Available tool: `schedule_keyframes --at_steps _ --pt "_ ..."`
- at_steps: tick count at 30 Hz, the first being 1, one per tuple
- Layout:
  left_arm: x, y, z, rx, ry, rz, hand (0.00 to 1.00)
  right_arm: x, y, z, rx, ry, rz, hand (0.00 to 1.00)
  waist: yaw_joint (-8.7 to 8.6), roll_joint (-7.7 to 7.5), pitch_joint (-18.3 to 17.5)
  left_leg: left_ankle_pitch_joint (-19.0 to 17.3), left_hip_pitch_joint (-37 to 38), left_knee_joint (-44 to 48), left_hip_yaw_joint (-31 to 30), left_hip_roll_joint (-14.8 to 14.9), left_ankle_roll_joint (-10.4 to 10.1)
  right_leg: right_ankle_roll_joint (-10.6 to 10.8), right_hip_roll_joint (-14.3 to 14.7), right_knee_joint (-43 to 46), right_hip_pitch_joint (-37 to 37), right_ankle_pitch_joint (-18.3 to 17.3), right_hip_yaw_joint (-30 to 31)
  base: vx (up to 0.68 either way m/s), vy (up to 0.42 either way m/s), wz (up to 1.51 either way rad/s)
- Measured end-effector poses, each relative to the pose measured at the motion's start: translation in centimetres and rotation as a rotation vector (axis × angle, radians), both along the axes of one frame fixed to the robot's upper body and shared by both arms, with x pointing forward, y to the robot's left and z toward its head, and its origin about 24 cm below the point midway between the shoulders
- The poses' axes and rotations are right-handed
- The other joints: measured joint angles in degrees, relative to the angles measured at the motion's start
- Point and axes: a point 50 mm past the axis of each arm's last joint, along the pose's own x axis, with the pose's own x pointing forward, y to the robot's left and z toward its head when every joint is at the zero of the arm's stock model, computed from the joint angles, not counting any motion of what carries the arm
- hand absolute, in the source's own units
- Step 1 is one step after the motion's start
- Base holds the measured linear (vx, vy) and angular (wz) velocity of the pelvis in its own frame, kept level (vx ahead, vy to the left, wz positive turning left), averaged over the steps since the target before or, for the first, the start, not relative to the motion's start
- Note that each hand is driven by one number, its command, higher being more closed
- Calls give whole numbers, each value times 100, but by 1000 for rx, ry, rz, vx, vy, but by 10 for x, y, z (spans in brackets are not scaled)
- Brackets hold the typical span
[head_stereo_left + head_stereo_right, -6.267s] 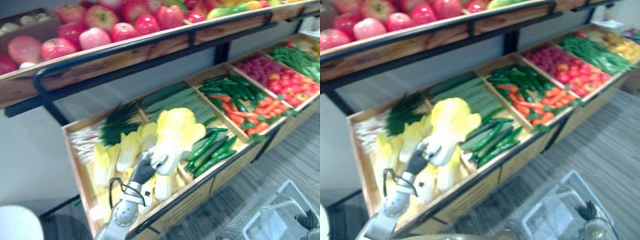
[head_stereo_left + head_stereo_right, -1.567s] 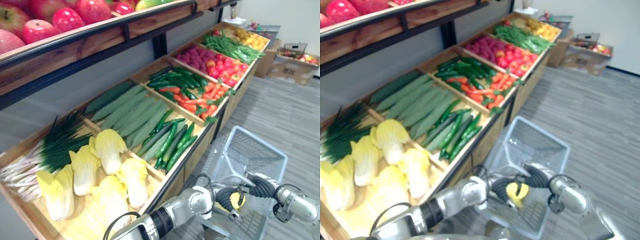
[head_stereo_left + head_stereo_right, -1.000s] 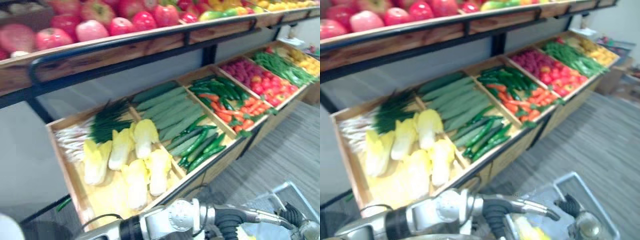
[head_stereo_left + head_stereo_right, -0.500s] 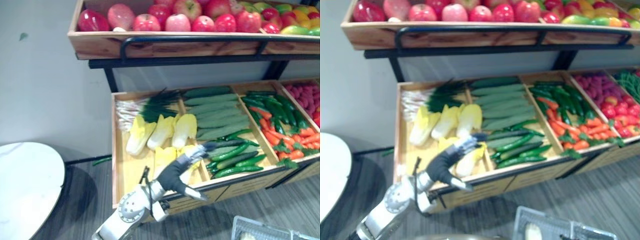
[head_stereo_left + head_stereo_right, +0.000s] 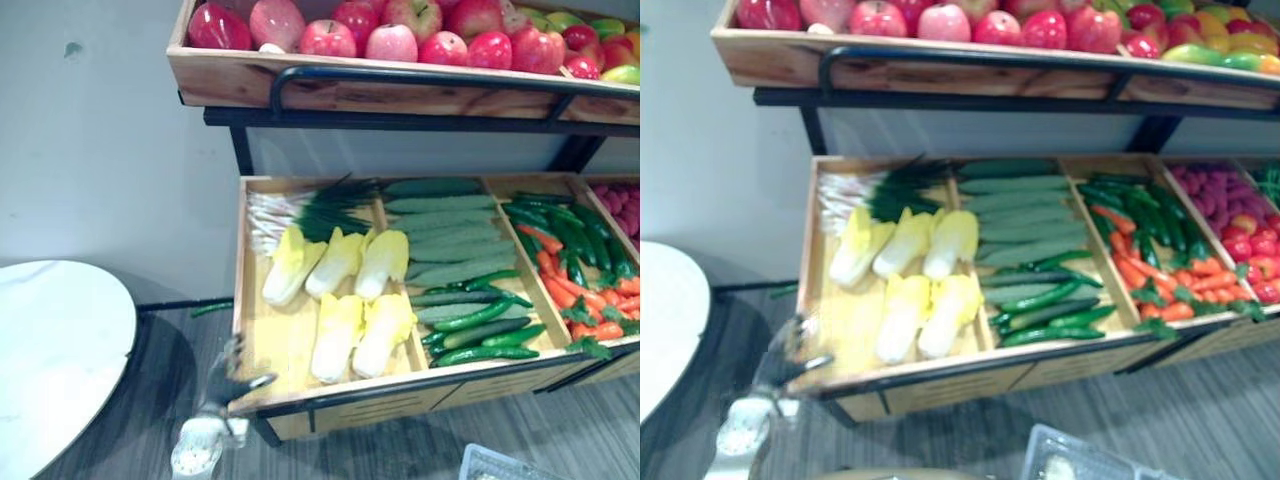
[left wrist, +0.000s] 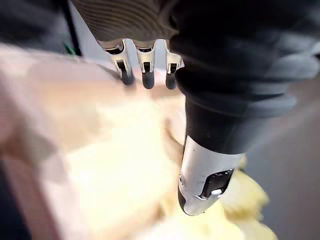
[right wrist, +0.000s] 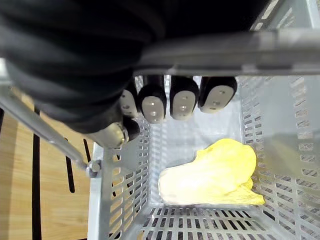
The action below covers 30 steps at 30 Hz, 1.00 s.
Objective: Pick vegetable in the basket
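Clasping the basket handle (image 7: 225, 50), right hand (image 7: 182, 102); left hand (image 5: 230, 379) splayed.

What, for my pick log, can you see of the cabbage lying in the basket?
The cabbage is one whole head, cream at its stem end and brighter yellow at its crinkled leafy end, smooth in look. It lies on its side on the slotted floor of the grey basket, leafy end toward a side wall, with nothing else beside it. The right hand is curled round the handle above and does not touch it.
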Motion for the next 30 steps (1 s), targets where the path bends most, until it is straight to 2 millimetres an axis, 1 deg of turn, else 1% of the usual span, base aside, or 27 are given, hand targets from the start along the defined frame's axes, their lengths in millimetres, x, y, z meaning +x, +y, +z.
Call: schedule_keyframes --at_steps 1,3,4,6,8,10,12,14,15,18,24,28,30 --pt "-11 12 -13 44 80 80 0 -3 1 -1 -1 2 -21 100 17 38 -21 -6 1 0 -16 -4 6 -19 -1 -4 14 -12 -20 55 -4 4" --pt "-24 21 -27 61 165 148 0 -3 3 -1 1 1 -28 100 -6 61 -37 -1 2 0 -21 -5 18 -26 -1 -4 18 -16 -28 52 -5 3" --pt "-41 26 -40 81 239 220 0 -6 5 -2 -2 4 -44 100 -20 67 -43 -2 7 1 -36 -5 21 -31 1 -8 34 -20 -46 64 -10 6" --pt "-57 25 -53 105 327 271 0 -7 8 -3 -4 4 -63 100 -33 70 -45 -6 14 1 -73 -8 17 -42 4 -23 74 -30 -80 57 -10 7" --pt "-85 25 -70 151 478 348 0 -8 10 -4 -12 6 -89 100 -33 70 -46 -7 22 3 -93 -4 16 -60 14 -23 80 -43 -82 56 -12 1" --pt "-96 26 -74 166 526 383 0 -8 12 -4 -17 6 -104 100 -31 71 -46 -7 25 4 -100 -3 15 -63 16 -23 85 -45 -82 18 -5 0" --pt "-112 27 -78 186 588 407 0 -9 13 -5 -25 14 -115 100 -27 83 -41 -11 52 2 -104 -4 11 -67 15 -23 113 -48 -80 0 0 0" --pt "-118 28 -78 196 604 436 0 -9 13 -5 -26 18 -118 100 -19 96 -31 -14 93 1 -103 -3 6 -73 15 -23 150 -53 -78 0 0 0" --pt "-124 27 -80 194 625 455 0 -10 13 -5 -26 20 -119 100 -20 139 -41 -34 122 0 -103 -3 -20 -67 11 -20 175 -62 -76 0 0 0" --pt "-125 22 -83 176 636 469 0 -9 13 -5 -29 20 -120 100 -25 155 -46 -51 128 0 -106 3 -41 -65 11 -11 171 -65 -68 -21 -1 0" --pt "-129 15 -89 154 665 482 0 -10 14 -6 -38 33 -122 100 -34 155 -50 -58 144 -1 -96 5 -33 -46 7 -3 163 -100 -34 -5 0 0" --pt "-138 10 -95 128 718 477 0 -6 15 -6 -37 27 -118 100 -23 147 -47 -98 218 1 18 7 -56 -46 12 -2 167 -100 75 38 -1 -11" --pt "-141 7 -97 109 740 462 0 -6 15 -6 -37 26 -120 100 -21 124 -42 -162 287 43 79 4 -28 -48 4 25 186 -99 127 70 7 -17"
